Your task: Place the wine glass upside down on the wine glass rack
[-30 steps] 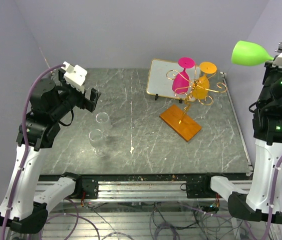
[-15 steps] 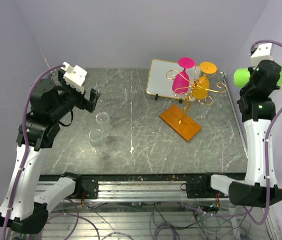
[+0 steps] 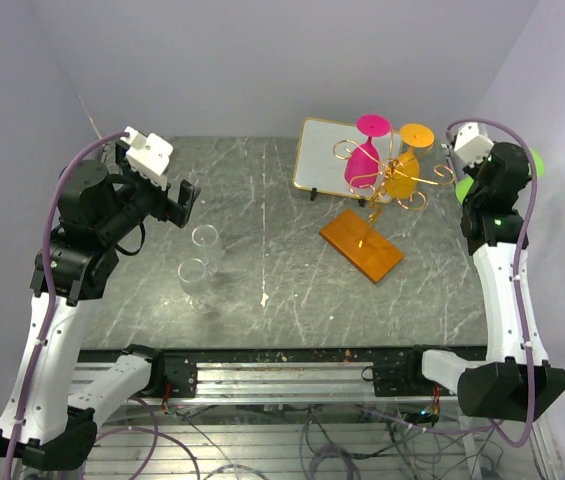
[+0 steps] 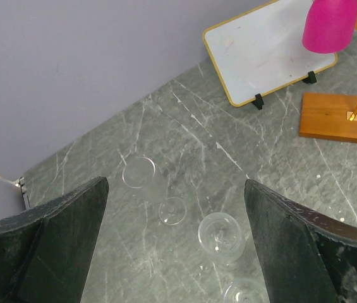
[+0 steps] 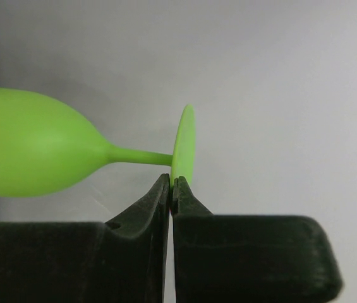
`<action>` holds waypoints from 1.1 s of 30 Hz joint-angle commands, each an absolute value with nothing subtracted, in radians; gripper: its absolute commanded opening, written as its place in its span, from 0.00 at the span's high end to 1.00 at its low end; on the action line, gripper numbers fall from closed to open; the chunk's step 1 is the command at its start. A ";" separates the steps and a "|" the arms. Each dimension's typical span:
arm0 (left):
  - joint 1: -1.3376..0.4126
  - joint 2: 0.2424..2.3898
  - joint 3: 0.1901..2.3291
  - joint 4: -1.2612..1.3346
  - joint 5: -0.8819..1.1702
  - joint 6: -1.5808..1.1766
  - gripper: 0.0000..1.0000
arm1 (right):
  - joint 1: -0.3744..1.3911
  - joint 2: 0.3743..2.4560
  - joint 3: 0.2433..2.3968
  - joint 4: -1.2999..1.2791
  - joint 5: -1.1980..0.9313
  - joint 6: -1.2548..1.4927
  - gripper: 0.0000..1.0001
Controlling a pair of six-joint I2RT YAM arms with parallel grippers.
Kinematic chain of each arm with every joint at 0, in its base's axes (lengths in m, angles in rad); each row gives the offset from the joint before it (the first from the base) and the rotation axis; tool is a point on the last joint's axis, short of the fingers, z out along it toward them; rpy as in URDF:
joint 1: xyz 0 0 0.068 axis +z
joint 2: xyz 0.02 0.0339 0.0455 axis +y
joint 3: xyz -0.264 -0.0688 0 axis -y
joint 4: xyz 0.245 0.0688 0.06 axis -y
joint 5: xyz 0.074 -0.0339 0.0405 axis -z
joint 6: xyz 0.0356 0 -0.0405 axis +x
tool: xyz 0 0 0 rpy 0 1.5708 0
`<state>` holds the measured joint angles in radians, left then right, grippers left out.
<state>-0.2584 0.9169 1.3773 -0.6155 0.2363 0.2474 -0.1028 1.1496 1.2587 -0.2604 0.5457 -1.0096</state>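
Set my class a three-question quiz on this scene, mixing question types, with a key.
1. True or false: the left gripper is shut on a clear glass.
2. The right gripper pinches the green wine glass by its: A bowl, B stem, C foot.
3. How many glasses hang upside down on the wine glass rack?
Key: 1 false, it is open; 2 C; 3 two.

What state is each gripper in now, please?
Left gripper: open, empty.
Right gripper: closed on the green glass, at its foot.
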 commanded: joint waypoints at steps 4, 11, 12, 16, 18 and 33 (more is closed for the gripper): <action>-0.247 0.906 1.375 -0.607 0.267 0.253 0.01 | -0.105 1.110 1.230 -0.212 0.360 -1.221 1.00; -0.245 0.902 1.373 -0.611 0.264 0.258 0.01 | -0.106 1.126 1.277 -0.295 0.250 -1.225 1.00; -0.245 0.902 1.373 -0.611 0.264 0.258 0.01 | -0.104 1.129 1.289 -0.309 0.233 -1.228 1.00; -0.245 0.903 1.371 -0.608 0.267 0.256 0.00 | -0.105 1.141 1.343 -0.393 0.129 -1.241 1.00; -0.245 0.903 1.371 -0.607 0.268 0.258 0.01 | -0.105 1.151 1.371 -0.437 0.079 -1.255 1.00; -0.244 0.903 1.375 -0.611 0.264 0.262 0.01 | -0.096 1.217 1.495 -0.665 -0.157 -1.439 1.00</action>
